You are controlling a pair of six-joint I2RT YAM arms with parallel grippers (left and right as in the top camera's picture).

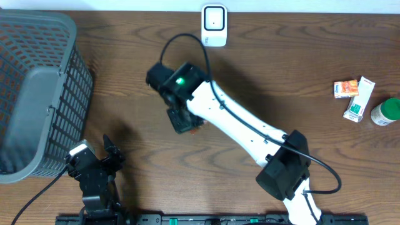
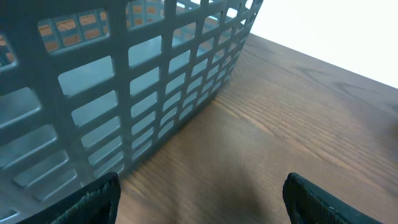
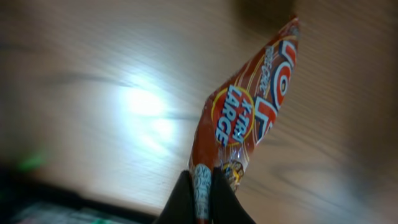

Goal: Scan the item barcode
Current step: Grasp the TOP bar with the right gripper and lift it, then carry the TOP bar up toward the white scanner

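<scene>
The item is a red snack packet (image 3: 249, 118) printed "X-TRA LARGE". My right gripper (image 3: 202, 182) is shut on its crimped end, and the packet hangs tilted above the wooden table. No barcode shows on the side I see. From overhead, the right gripper (image 1: 184, 120) is at mid-table and only a red sliver of the packet (image 1: 197, 125) peeks out beside it. A white scanner-like device (image 1: 214, 25) stands at the table's far edge, apart from the gripper. My left gripper (image 1: 103, 157) rests near the front left, open (image 2: 201, 196) with nothing between its fingers.
A grey mesh basket (image 1: 37, 94) fills the left side, close to the left gripper (image 2: 124, 81). At the right edge lie an orange box (image 1: 345, 89), a white-and-green box (image 1: 359, 100) and a green-capped bottle (image 1: 386, 112).
</scene>
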